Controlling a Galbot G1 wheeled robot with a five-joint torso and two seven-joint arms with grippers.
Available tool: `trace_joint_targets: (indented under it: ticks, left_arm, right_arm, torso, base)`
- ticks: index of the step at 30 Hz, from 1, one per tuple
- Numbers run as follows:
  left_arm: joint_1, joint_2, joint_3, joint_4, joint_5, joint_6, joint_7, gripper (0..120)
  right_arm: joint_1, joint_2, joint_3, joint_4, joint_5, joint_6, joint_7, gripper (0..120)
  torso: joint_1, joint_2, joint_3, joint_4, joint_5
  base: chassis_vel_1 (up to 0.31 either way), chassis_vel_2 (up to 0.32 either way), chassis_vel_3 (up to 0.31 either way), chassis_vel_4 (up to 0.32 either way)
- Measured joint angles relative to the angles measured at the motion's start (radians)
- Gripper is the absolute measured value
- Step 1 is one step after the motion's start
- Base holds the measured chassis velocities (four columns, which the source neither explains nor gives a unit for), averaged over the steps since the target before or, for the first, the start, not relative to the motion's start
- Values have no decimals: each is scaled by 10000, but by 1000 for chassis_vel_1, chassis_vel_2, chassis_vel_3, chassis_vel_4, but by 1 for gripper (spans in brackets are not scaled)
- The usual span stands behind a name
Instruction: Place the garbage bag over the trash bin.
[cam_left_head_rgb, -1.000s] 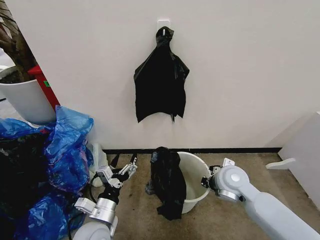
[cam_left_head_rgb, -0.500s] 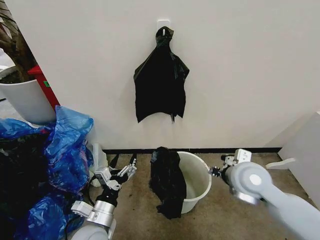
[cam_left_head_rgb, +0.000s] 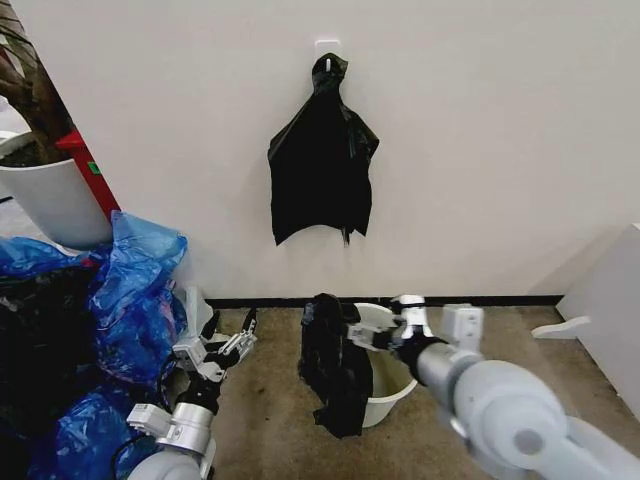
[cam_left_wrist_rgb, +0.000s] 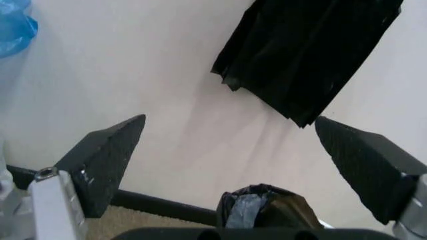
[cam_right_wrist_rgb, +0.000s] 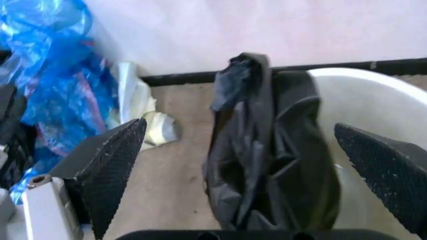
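Reaching: right claw (cam_left_head_rgb: 372, 330), wide open, empty, nears garbage bag (cam_left_head_rgb: 335, 365) draped on trash bin (cam_left_head_rgb: 392, 385) rim.
Left claw (cam_left_head_rgb: 228, 335): open, empty, idle.
Next: likely grip bag's edge, spread it.

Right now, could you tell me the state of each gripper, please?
Left gripper: open, holding nothing.
Right gripper: open, empty, at the garbage bag.

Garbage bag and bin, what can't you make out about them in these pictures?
- The trash bin: its left side and inside floor, hidden by the draped garbage bag in the head view.
- The bag's lower end: cut off by the edge in the right wrist view.
- Whether the right end effector touches the bag: unclear.
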Motion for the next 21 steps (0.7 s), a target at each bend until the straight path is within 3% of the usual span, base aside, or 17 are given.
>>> trace_joint_targets:
  ticks: [10, 17, 21]
  left_arm:
    - [-35, -132, 192, -16, 213, -18, -207, 100]
    - [-3, -224, 199, -118, 215, -35, -240, 100]
    - [76, -307, 197, -193, 207, -45, -224, 100]
  right_arm:
    - [581, 1028, -735, -1435, 107, -484, 70, 100]
    - [453, 1216, -914, -2127, 18, -659, -40, 100]
    - [469, 1342, -925, -2595, -6, -719, -234, 91]
  torso:
    - [0, 0, 0, 0, 0]
    - [0, 0, 0, -1, 1]
    - [0, 0, 0, -2, 2]
  base:
    - [0, 0, 0, 0]
    - [0, 0, 0, 0]
    - [0, 0, 0, 0]
